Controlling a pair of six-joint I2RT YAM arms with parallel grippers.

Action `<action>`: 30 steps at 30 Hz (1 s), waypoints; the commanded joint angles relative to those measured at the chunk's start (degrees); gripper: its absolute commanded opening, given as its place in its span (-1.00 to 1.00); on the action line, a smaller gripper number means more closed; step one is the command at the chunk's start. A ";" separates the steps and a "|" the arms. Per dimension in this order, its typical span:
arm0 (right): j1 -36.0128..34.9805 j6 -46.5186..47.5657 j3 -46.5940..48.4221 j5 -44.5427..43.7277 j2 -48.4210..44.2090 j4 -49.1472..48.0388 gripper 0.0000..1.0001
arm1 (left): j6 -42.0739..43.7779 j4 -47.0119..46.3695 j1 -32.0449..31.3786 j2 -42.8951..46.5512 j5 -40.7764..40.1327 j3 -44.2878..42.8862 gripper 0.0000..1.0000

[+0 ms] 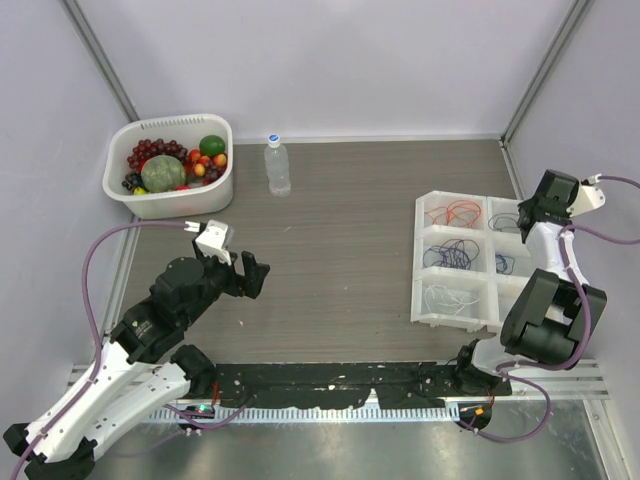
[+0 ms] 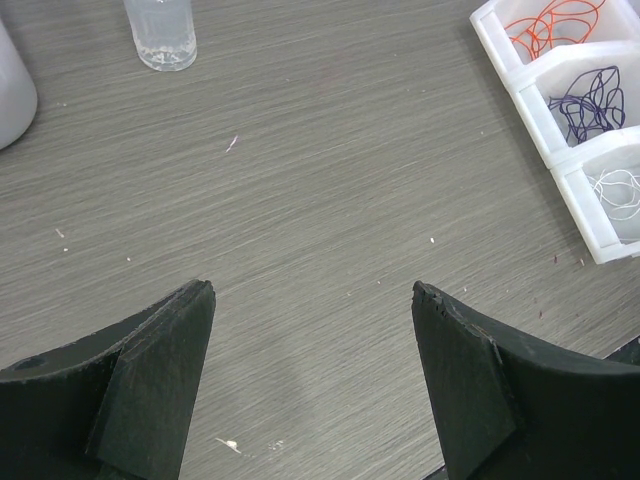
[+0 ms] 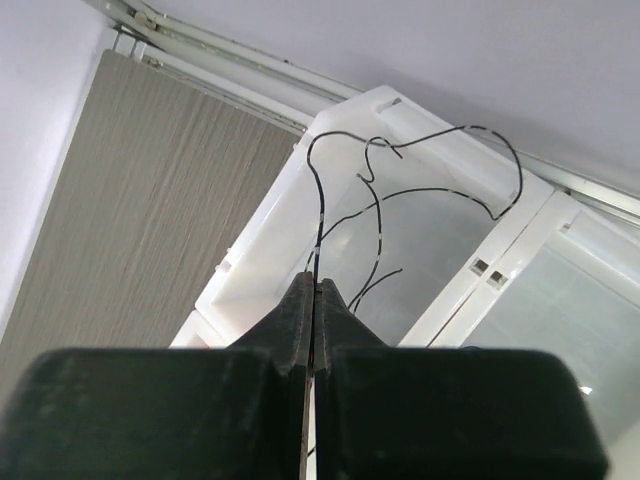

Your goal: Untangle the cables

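We are pinching a black cable [image 3: 316, 218] between the closed fingers of our right gripper [image 3: 315, 290], holding it over the white tray [image 1: 418, 262] at the right of the top view. In the tray, orange cables [image 1: 460, 212], purple cables [image 1: 450, 255] and white cables [image 1: 448, 297] are lying in separate compartments. Our left gripper [image 2: 313, 295] is hovering wide open and empty over the table [image 1: 340, 230] at centre left.

No text, label, brand, number or sign can be read on anything in any of the three views.

Two black-and-white arms [image 1: 170, 300], looping mauve hoses [image 1: 86, 275] — blunt black jaws, chipped edges
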State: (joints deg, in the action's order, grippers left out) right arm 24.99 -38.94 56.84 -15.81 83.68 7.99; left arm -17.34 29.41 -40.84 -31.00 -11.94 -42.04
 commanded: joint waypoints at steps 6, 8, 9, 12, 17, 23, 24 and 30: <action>0.32 -4.13 3.19 -9.23 0.69 7.21 -0.99 | 0.64 -2.60 0.32 -0.02 0.52 -0.59 0.68; 0.32 -4.39 4.24 -10.20 2.80 8.00 -0.99 | 0.64 -2.51 0.32 -0.02 0.52 -0.59 0.68; 0.32 -4.30 4.42 -10.46 3.76 7.92 -0.99 | 0.64 -2.51 0.32 -0.02 0.52 -0.59 0.68; 0.32 -3.43 5.82 -10.64 7.01 7.92 -0.99 | 0.73 -2.43 0.32 0.07 0.26 -0.59 0.68; 0.32 -0.70 7.84 -8.54 11.50 5.99 -0.99 | 0.64 -2.51 0.24 -0.20 0.34 -0.59 0.68; 0.32 3.16 11.09 -5.90 14.75 5.37 -0.85 | 0.64 -2.43 0.32 -0.55 0.52 -0.67 0.68; 0.32 3.17 11.80 -5.63 15.37 6.50 -0.81 | 0.56 -2.51 0.24 -0.46 0.43 -0.67 0.68; -0.29 4.92 14.00 -3.96 14.85 10.73 -0.40 | 0.56 -2.43 0.32 -0.29 0.52 -0.67 0.68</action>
State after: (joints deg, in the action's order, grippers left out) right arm 24.97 -36.40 68.55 -20.32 100.44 16.58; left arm -17.37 29.41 -40.84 -31.55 -11.94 -42.04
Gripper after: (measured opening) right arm 0.207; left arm 0.837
